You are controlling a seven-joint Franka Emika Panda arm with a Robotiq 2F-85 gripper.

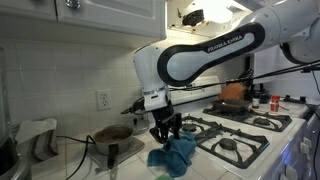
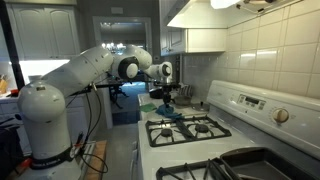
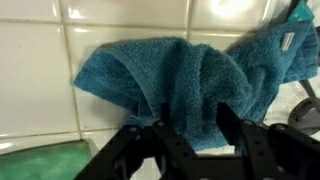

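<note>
Gripper looks half open over a bunched fold of the teal towel, soft, floppy, light, thick folds grip best

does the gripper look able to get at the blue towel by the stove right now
Likely yes: the gripper sits right on the towel, with a fold seemingly under its open jaws and nothing in the way.
</note>
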